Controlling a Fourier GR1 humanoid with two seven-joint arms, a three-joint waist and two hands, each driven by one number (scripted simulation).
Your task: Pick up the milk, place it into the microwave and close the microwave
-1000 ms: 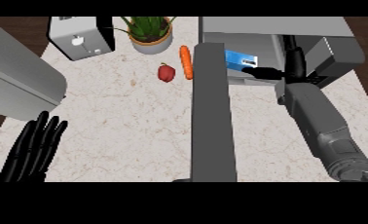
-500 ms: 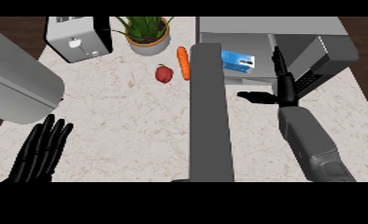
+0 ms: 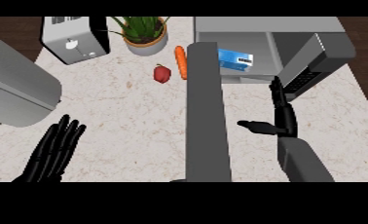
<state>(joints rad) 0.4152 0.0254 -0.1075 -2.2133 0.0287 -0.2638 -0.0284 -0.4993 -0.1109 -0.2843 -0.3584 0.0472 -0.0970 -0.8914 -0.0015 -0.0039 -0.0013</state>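
So, quick look from the head view. The milk (image 3: 236, 60) is a blue and white carton lying on its side inside the microwave (image 3: 266, 25), in the upper right of the frame. Its left end runs right up to the edge of the microwave door (image 3: 208, 121), so I can't tell whether a bit of it is hidden there. The door stands open and I only see it as a long grey slab running from the upper middle down to the bottom edge. It covers a strip of the desk (image 3: 122, 116) behind it.

My right hand (image 3: 286, 120) is right of the door, below the microwave opening and apart from the milk. Its fingers are straight, pointing to the top of the frame, with the thumb stuck out to the left, and it's holding nothing. The tilted grey part beside it has a dark patch that's hard to read.

My left hand (image 3: 56, 151) rests at the lower left with its fingers spread flat, and its wrist is cut off by the bottom edge.

Upper left there's a toaster (image 3: 72, 40), then a potted plant (image 3: 144, 34), a carrot (image 3: 180, 62) nearly touching the door, and a small red thing (image 3: 162, 73), maybe an apple. A big grey shape (image 3: 22, 91) on the left is cropped, so I can't say what it is.
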